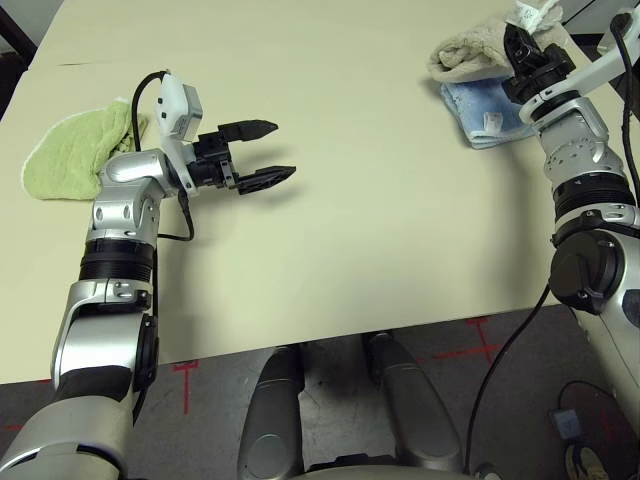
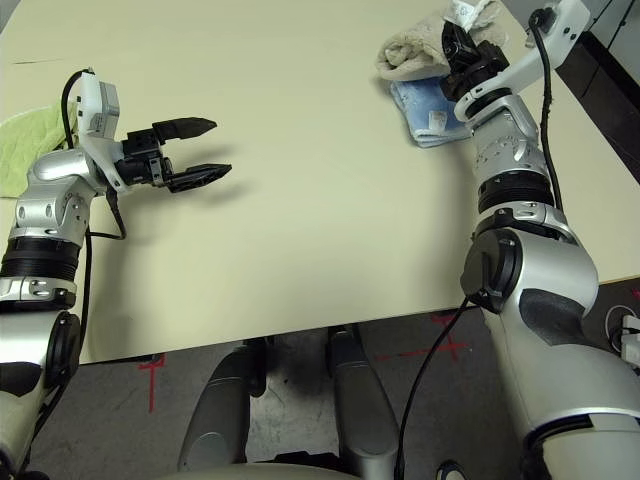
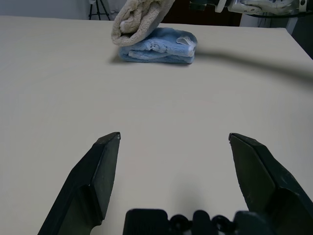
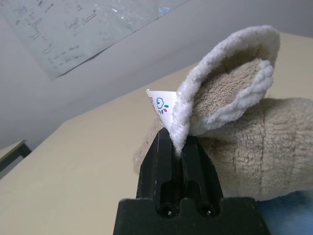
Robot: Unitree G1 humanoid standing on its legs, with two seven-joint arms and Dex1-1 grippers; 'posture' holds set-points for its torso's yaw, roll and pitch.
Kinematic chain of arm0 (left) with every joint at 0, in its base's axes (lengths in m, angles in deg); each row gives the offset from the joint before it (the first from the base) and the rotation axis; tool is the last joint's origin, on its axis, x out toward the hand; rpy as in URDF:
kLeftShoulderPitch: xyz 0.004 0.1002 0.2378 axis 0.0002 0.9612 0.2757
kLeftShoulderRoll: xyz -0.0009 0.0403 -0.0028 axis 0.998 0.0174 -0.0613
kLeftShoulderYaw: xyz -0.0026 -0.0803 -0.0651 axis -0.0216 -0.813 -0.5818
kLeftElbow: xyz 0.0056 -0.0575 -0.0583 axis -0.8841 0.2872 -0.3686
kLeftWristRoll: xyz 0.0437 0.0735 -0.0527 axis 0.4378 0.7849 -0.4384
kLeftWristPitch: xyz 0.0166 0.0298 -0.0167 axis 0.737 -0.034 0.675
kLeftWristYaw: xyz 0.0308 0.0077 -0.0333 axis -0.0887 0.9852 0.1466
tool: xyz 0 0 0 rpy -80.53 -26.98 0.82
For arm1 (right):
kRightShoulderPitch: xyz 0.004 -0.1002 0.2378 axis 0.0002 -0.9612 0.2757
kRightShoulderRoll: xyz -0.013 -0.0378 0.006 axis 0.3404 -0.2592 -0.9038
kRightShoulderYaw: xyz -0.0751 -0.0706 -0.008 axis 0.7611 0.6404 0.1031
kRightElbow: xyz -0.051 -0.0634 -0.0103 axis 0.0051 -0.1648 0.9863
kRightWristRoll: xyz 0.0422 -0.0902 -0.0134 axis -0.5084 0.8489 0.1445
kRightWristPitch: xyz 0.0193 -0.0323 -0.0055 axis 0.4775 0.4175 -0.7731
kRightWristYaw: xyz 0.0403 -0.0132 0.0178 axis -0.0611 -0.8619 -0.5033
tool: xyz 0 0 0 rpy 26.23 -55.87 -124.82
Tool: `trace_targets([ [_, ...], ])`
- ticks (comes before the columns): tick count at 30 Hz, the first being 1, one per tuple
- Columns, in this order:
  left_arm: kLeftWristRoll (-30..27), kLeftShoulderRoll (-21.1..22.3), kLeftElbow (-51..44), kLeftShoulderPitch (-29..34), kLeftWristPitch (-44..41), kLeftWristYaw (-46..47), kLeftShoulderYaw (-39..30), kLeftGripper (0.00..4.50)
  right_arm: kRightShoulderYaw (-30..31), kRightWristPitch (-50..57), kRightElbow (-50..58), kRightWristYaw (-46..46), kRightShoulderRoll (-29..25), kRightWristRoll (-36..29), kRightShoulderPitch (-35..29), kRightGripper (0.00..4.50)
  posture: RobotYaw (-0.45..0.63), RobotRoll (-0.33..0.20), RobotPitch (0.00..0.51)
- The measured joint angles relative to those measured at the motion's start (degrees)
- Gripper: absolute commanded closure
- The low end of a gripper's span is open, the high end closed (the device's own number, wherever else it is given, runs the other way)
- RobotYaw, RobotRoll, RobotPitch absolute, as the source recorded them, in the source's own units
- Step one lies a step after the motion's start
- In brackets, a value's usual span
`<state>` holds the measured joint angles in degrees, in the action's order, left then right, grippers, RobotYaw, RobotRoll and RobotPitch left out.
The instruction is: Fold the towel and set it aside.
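one blue towel point(image 1: 487, 112) under beige towel point(image 1: 472, 55); green cloth point(image 1: 72, 155) beside left arm.

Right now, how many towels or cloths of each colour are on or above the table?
Beige towel with white edging: 1
Light blue folded towel: 1
Light green cloth: 1
Total: 3

Left end effector point(image 1: 267, 155) open; right shut.

Beige looped terry towel point(image 4: 264, 142) edged in fluffy white piping, soft blue plush folded towel point(image 1: 485, 112), fuzzy light green cloth point(image 1: 75, 155), smooth matt cream tabletop point(image 1: 350, 230), forearms cased in satin silver metal-look shells point(image 2: 545, 260)
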<state>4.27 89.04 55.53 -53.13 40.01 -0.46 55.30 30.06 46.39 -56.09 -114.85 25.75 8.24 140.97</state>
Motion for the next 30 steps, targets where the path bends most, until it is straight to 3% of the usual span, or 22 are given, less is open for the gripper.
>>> trace_targets([
  [11,0.0,0.1,-1.2,0.5,-1.0,0.2,0.0,0.0,-0.2,1.4,3.3,0.6,0.9,-0.7,-5.2,4.49,-0.02,0.0,0.258],
  [20,0.0,0.1,-2.3,0.7,-1.4,0.2,0.1,0.0,-0.6,6.9,18.0,6.3,5.3,-4.5,-13.2,4.49,-0.02,0.0,0.254],
  [30,1.0,0.0,1.9,-1.9,-0.2,-1.7,0.6,0.0,-1.7,22.8,44.1,20.4,12.2,-12.8,-25.3,1.13,-0.04,0.0,0.26],
])
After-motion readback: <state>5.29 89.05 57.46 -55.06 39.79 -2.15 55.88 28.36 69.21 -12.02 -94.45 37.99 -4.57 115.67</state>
